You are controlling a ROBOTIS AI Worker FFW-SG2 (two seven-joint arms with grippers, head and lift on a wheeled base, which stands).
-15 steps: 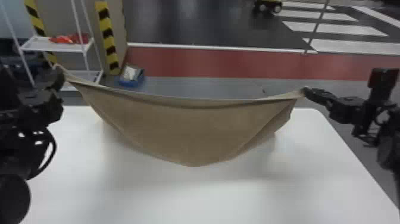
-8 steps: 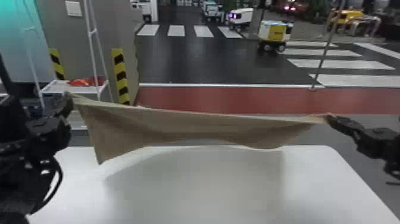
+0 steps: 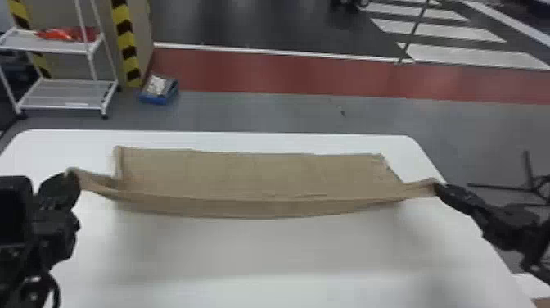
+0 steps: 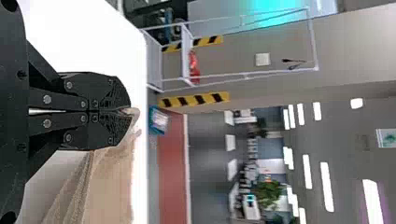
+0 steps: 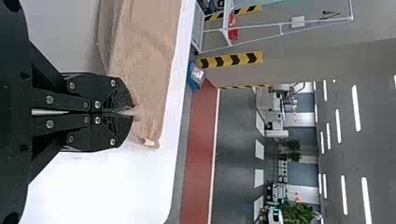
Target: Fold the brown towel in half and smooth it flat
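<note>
In the head view the brown towel (image 3: 253,176) lies partly on the white table, its far part flat near the back edge. Its near edge sags between my left gripper (image 3: 70,176) and my right gripper (image 3: 438,187), each holding one corner. In the left wrist view, my left gripper (image 4: 126,111) is shut on a corner of the towel (image 4: 112,186). The right wrist view has my right gripper (image 5: 130,112) pinching the other corner, with the towel (image 5: 144,56) stretching away from it. A shadow falls on the table in front of the cloth.
The white table (image 3: 262,254) extends in front of the towel and along both sides. Beyond its back edge, a white wire shelf (image 3: 65,90) and a blue box (image 3: 158,88) stand on the floor. A thin black stand (image 3: 532,184) is at the right.
The towel was hanging stretched between the grippers, and its lower part swung up toward me, then away. Now its far part is down on the table, and both grippers are lower. The head view tilted up, then down.
</note>
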